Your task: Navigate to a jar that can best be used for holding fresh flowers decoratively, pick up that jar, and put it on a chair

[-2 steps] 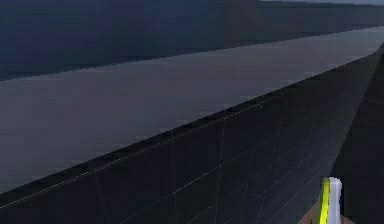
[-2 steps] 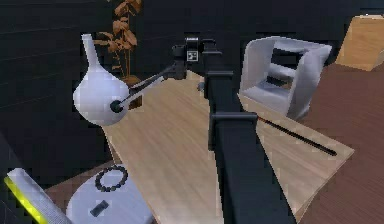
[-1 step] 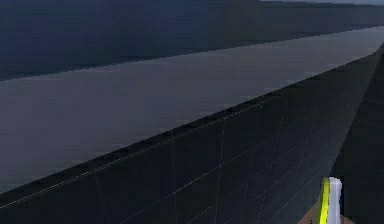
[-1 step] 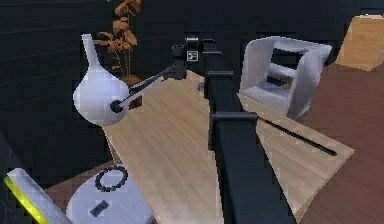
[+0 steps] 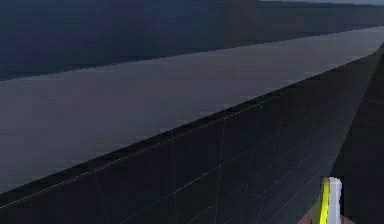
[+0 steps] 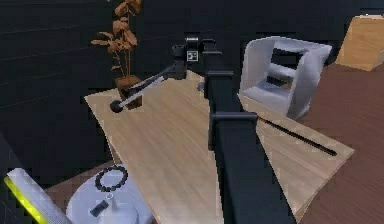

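End effector (image 6: 124,100) over wooden table (image 6: 170,140), tips nr potted dried plant (image 6: 122,45); grip & hold status unclear.

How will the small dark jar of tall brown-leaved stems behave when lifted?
Probably top-heavy: the brown-leaved stems rise well above the small dark jar, so it may tip. The leaves look dry, likely brittle.

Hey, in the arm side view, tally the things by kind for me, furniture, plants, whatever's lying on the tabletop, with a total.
Tables: 2, the wooden table and the round white side table
Chairs: 1, the white chair
Plants: 1, the potted plant
Rods on the tabletop: 1, the thin dark rod
Unclear tan pieces: 1, the tan block
Bracelets: 1, the dark beaded bracelet
Unclear dark pieces: 1, the small dark piece
Total: 8
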Controlling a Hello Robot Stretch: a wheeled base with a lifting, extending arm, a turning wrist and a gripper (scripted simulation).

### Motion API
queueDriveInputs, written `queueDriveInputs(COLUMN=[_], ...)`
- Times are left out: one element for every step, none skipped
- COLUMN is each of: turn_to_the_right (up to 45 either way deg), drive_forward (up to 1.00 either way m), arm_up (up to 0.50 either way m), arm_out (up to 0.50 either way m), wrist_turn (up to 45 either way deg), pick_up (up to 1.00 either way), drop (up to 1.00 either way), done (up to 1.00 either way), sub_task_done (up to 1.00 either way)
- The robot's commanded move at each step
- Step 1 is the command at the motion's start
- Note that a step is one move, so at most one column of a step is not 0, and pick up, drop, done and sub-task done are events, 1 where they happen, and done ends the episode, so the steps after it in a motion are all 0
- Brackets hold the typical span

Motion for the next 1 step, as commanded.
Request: queueDriveInputs(turn_to_the_right=[0.0], drive_forward=[0.0], arm_up=[0.0], arm_out=[-0.1], wrist_turn=[0.0], pick_up=[0.0], drop=[0.0], done=[0.0], sub_task_done=[0.0])
